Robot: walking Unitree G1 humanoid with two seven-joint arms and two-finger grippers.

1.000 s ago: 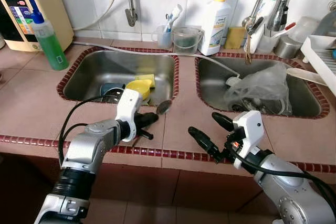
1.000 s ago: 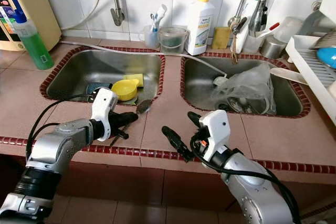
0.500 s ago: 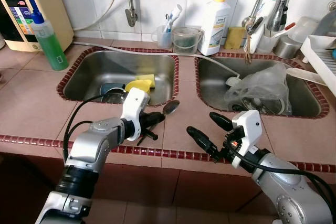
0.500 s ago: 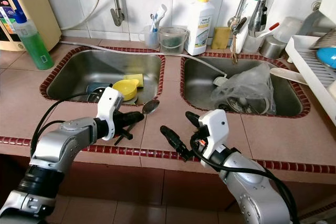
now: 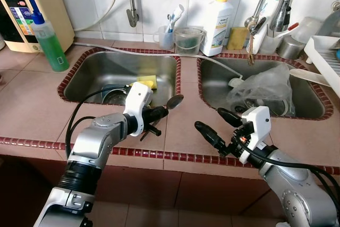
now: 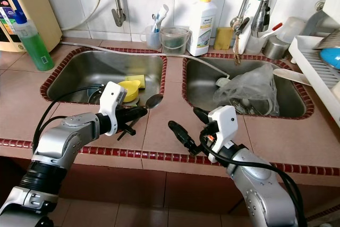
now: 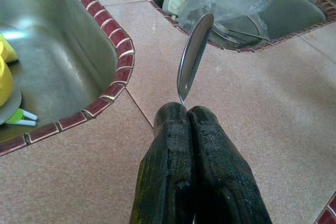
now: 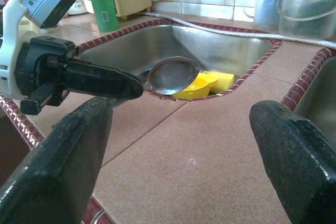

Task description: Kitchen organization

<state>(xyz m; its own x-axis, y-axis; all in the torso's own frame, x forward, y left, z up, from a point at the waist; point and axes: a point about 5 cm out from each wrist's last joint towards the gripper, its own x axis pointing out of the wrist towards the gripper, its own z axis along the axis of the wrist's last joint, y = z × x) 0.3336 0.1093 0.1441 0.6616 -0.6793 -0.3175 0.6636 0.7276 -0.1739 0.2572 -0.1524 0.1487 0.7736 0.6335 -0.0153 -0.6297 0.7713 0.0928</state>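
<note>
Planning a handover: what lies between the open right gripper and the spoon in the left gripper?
Only bare countertop tile lies between the right gripper and the spoon held by the left gripper, seen in the right wrist view.

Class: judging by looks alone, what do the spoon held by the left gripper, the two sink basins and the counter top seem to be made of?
Spoon, pinched in the left gripper: polished metal, likely stainless steel; its bowl mirrors light.
Sink basins: brushed stainless steel, grey with soft reflections.
Counter top: matte pinkish ceramic or stone tile, grout lines visible, edged with glossy dark red tiles.
</note>
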